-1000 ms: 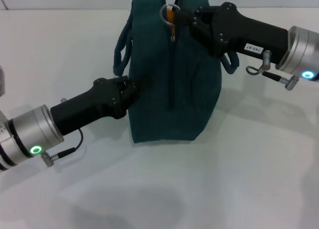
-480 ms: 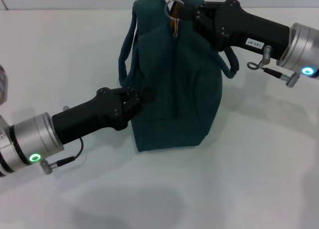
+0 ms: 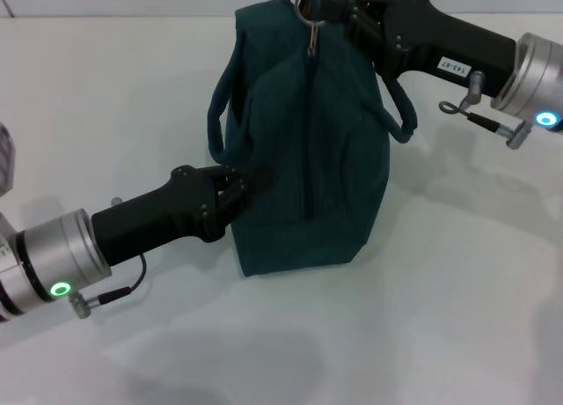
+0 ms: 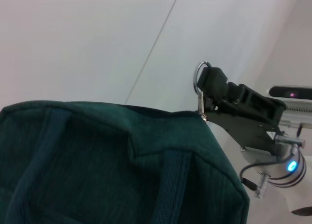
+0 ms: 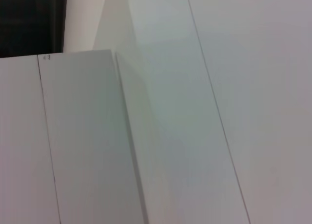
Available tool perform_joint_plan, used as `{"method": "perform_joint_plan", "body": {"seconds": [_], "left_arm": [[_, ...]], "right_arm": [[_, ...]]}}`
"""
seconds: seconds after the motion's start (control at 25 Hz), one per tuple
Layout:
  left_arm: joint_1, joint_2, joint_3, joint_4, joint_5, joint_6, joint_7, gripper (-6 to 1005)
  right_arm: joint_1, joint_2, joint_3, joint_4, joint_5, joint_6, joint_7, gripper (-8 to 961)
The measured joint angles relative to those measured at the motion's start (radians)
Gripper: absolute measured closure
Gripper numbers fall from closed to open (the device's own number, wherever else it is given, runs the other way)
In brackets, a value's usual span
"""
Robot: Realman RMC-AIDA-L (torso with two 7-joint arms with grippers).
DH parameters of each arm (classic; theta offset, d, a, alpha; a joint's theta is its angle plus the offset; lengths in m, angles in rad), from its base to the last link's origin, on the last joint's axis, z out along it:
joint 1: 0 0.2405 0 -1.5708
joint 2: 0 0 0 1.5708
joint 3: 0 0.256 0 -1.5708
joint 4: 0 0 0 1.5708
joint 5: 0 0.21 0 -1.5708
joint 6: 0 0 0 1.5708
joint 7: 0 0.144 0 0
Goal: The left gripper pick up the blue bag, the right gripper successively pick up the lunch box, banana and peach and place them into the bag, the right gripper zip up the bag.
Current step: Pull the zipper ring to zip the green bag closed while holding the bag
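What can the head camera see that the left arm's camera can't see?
Only the head view shows the left gripper pressed against the side of the blue bag, its fingers shut on the fabric, plus the bag's whole body resting on the white table and both loop handles. Only the left wrist view shows the bag's top edge up close, with the wall behind it. Both views share the bag, the silver ring pull of the zip at the bag's far top end, and the right gripper holding that pull.

Both my claws on the bag (image 3: 303, 150)
My left gripper (image 3: 236, 187) pinches its side; my right gripper (image 3: 327, 7) clasps the zip ring (image 3: 307, 3) on top.
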Motion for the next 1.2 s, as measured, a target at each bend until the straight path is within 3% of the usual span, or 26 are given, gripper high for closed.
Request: {"method": "perform_joint_plan", "body": {"seconds": [1.2], "left_arm": [[-0.002,0.002,0.049,0.026,0.086,0.166,0.022,941]], "right_arm": [[0.008,0.000,-0.048,-0.001,0.002,0.090,0.017,949]]}}
